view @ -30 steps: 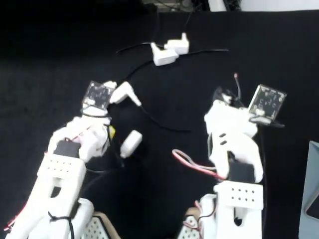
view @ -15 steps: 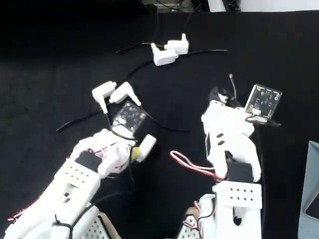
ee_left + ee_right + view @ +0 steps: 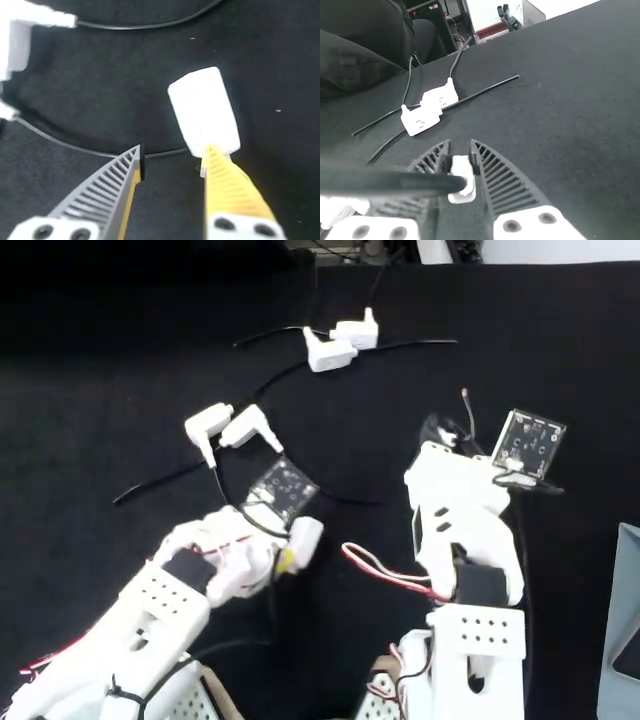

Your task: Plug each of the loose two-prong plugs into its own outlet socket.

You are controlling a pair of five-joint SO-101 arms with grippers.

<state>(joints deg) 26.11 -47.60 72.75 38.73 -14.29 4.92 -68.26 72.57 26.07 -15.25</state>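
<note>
The left gripper (image 3: 172,152) is half open, with the loose plug (image 3: 202,110) lying at its yellow fingertip, outside the gap. Both are shifted rightward since earlier. A second plug (image 3: 461,167) is pinched by the right gripper (image 3: 460,148).

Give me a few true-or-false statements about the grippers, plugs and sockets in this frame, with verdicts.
1. The left gripper is open. True.
2. The right gripper is empty. False: it is shut on a white plug.
3. The two outlet sockets lie side by side. True.
4. The table cover is white. False: it is black.
5. A loose plug lies at the left gripper's yellow fingertip. True.
</note>
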